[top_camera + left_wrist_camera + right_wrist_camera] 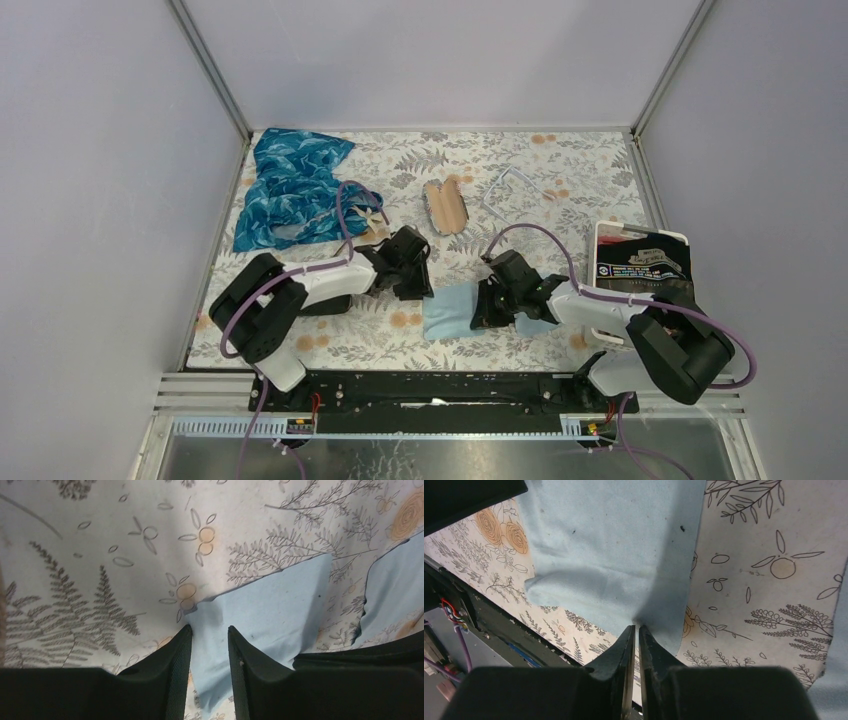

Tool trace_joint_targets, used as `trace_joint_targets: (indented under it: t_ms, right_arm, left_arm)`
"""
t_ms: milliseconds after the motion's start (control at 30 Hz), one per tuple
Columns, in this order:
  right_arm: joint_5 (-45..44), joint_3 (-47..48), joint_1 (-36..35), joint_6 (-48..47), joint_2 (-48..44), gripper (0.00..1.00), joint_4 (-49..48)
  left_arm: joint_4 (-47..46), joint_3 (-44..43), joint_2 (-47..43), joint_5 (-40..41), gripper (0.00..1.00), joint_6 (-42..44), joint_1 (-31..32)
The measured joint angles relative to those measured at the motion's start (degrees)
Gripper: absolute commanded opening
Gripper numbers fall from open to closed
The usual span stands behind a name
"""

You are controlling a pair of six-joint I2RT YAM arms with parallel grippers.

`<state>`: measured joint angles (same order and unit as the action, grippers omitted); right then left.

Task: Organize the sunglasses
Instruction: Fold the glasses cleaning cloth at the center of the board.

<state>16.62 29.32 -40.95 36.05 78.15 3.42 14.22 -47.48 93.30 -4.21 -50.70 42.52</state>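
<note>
An open case, with a tan lining, lies on the floral tablecloth at the back centre, away from both grippers. A light blue cloth [450,312] lies between the arms near the front. My left gripper [420,288] is at its left corner. In the left wrist view the left gripper [209,628] is open and its fingers straddle the cloth [270,605]. My right gripper [480,316] is at the cloth's right side. In the right wrist view this gripper [636,627] is shut on an edge of the cloth [614,545], which puckers at the tips.
Clear-framed glasses [510,190] lie right of the open case. A crumpled blue patterned fabric [290,190] fills the back left. A black packet on a white tray [640,262] sits at the right edge. Grey walls enclose the table.
</note>
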Motion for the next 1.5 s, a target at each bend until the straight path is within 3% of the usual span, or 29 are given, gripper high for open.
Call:
trace_joint_targets:
  t_ms: [667,800,967,1100,1367,1500]
  right_arm:
    - [-1.0,-1.2,0.0,-0.4,-3.3,0.13,3.8]
    - [-2.8,0.0,0.0,-1.6,-5.4,0.22,8.2]
    - [-7.0,5.4,0.0,-3.7,-5.8,0.38,10.7]
    - [-8.7,10.3,0.4,-5.8,-2.3,0.44,10.3]
    - [-8.5,16.0,5.2,-10.1,9.2,0.46,7.9]
    - [-8.4,17.0,5.8,-11.3,12.8,0.41,7.2]
  left_arm:
    - [3.5,-9.6,7.2,8.4,0.36,1.6,-1.0]
    - [5.7,-9.1,6.0,10.8,0.39,1.9,-1.5]
    - [7.0,-5.1,1.5,10.3,0.5,2.8,-1.8]
    - [7.1,-4.0,-0.1,8.6,0.54,3.6,-1.9]
    - [6.3,-2.1,-0.5,5.6,0.43,5.2,-2.0]
    - [5.2,-2.4,0.3,3.5,0.36,5.5,-2.1]
